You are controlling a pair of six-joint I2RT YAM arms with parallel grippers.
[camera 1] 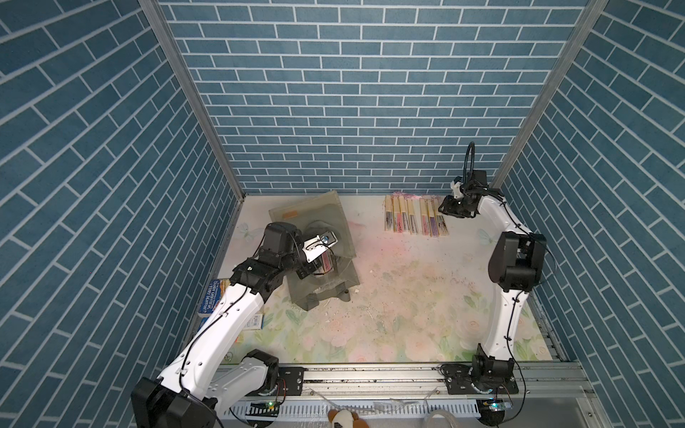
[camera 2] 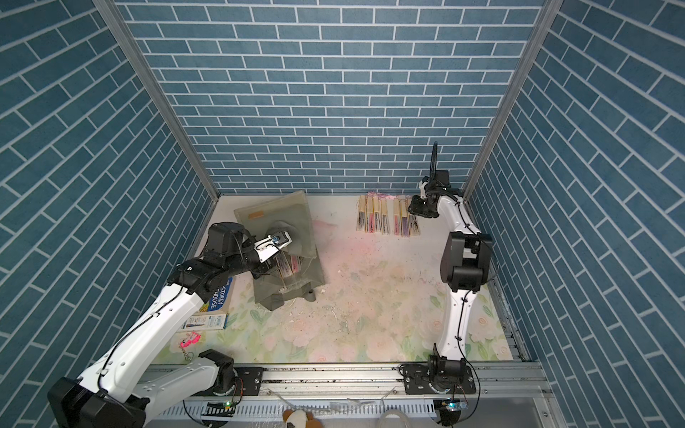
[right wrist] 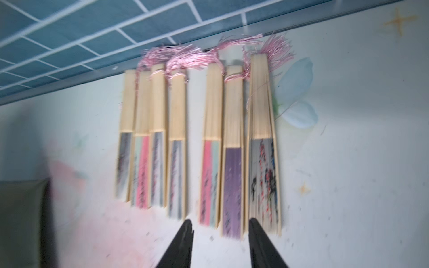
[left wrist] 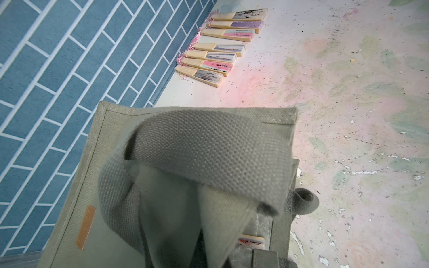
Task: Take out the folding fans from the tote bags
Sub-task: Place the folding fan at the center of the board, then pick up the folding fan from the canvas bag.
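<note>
Blue brick-pattern walls (camera 1: 352, 92) on three sides, grey metal posts (camera 1: 192, 92) at back corners. Surface (camera 1: 407, 296) pale, faded floral print, pink stain, dark specks. Metal rail (camera 1: 370, 376) along front. Even, soft light.

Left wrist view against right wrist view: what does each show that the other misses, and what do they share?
Only left wrist: the strap of the tote bag raised close to the lens, its orange mark, and one fan inside the bag. Only right wrist: the right gripper, jaws open and empty, just short of the row. Both: the seven fans laid side by side along the back wall, tassels toward it.
</note>
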